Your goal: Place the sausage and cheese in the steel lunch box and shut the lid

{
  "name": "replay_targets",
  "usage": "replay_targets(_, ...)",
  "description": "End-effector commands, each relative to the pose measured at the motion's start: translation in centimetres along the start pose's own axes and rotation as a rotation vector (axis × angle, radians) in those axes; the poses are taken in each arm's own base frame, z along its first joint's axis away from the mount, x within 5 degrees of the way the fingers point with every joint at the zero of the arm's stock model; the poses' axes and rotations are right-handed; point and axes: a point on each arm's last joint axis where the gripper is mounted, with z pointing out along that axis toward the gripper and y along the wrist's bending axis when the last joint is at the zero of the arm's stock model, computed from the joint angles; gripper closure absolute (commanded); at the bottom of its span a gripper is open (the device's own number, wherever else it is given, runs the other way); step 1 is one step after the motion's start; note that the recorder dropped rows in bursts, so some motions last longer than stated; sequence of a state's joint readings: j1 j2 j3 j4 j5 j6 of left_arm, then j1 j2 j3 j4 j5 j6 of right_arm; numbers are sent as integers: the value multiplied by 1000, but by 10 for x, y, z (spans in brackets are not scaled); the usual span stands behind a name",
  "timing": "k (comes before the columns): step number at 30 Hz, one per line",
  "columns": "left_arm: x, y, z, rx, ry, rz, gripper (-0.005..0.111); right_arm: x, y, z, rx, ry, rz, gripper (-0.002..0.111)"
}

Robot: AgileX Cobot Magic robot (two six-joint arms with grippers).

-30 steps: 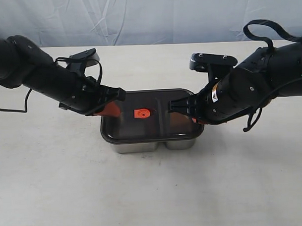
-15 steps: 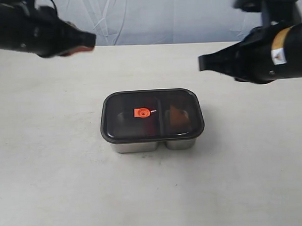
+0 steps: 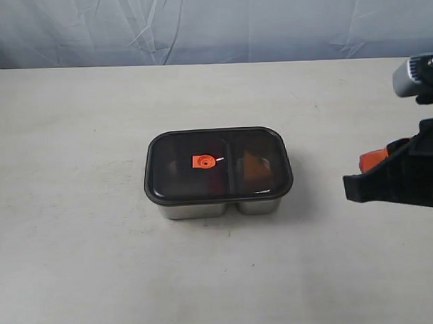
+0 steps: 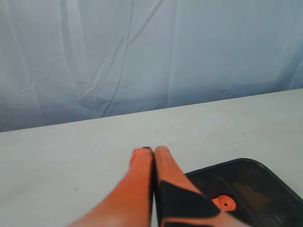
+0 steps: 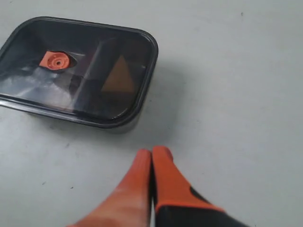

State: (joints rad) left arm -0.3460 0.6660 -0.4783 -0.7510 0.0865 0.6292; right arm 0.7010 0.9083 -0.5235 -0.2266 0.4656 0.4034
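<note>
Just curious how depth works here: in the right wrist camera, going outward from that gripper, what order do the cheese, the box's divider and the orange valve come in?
From the right gripper, in the right wrist view:
1. Cheese, under the lid, in the compartment on the gripper's side.
2. Divider, the wall between the two compartments.
3. Orange valve, on the lid, beyond the divider.

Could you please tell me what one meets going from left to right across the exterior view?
The left end of the steel lunch box, then the orange valve on the lid, then the cheese seen through the lid, then the right gripper at the right edge.
</note>
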Motion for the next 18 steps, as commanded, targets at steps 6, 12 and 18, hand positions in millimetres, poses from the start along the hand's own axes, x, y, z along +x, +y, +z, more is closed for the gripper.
replay_targets(6,19,3,-18,-8,-30,-33,107,20,-8,1,68,150,-16,109)
replay_targets(12,19,3,-18,-8,-30,-33,107,20,-8,1,67,146,-16,109)
replay_targets(18,19,2,-18,-7,-28,-33,107,4,-32,-20,276,-37,-313,109)
